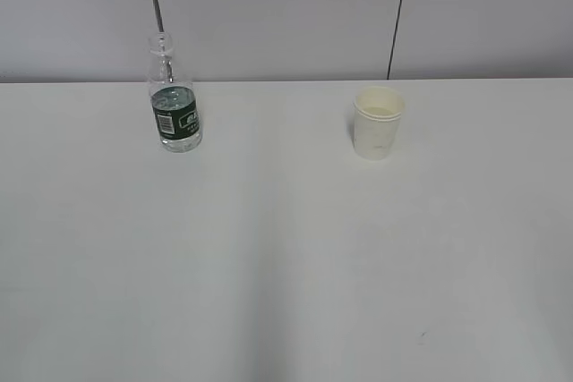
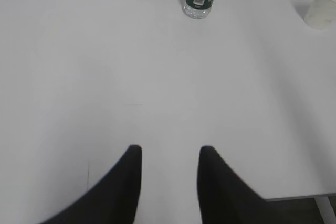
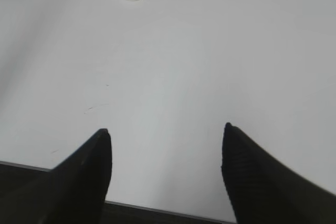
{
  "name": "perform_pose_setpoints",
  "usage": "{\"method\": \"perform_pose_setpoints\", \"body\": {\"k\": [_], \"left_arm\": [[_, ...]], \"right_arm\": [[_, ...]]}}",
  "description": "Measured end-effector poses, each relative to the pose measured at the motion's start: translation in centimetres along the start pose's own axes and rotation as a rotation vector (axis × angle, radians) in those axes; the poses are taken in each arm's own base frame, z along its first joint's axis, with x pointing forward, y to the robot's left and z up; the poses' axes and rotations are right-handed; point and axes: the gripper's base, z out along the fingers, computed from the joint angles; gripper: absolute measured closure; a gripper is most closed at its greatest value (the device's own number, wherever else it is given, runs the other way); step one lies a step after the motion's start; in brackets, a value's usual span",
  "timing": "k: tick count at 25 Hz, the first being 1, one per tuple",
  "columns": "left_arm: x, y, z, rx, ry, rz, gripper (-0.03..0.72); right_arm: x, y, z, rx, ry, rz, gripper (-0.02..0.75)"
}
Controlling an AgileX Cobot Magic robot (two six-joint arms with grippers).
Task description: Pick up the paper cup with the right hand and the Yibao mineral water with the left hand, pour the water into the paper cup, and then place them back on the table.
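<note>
White matte table (image 1: 286, 266) fills the exterior view, with a grey panelled wall behind its far edge. On the far left stands the bottle (image 1: 173, 96), upright and uncapped, its dark green label band low on the body and clear water (image 1: 170, 96) showing above the label. On the far right stands the cup (image 1: 377, 123), upright, cream-white, with some liquid visible inside below the rim. Bottle and cup are well apart, and neither is touched by anything. No arm shows in the exterior view.

From the left wrist, the left hand (image 2: 169, 153) hovers over the near part of the table, its two black fingers (image 2: 131, 182) parted with bare tabletop between them; they are released and grasp nothing. The bottle sits far ahead at the top of that view, the cup at the top right corner.

From the right wrist, the right hand (image 3: 165, 129) hangs over the table's near edge, its fingers (image 3: 89, 171) spread wider than the left pair and also released, holding nothing. The cup stands far ahead at the top of that view, slightly left of centre, and the bottle's base just shows in the top left corner. A few faint dark specks mark the tabletop between the fingers and the cup.
</note>
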Motion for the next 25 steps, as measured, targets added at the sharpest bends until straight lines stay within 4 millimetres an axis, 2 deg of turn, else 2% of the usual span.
{"method": "perform_pose_setpoints", "body": {"k": [12, 25], "left_arm": [[0.08, 0.01, 0.92, 0.006, -0.026, 0.055, 0.455], [0.07, 0.01, 0.91, 0.006, -0.026, 0.056, 0.455]], "right_arm": [[0.0, 0.0, 0.0, 0.0, 0.0, 0.0, 0.221], [0.0, 0.0, 0.0, 0.0, 0.0, 0.0, 0.222]]}}
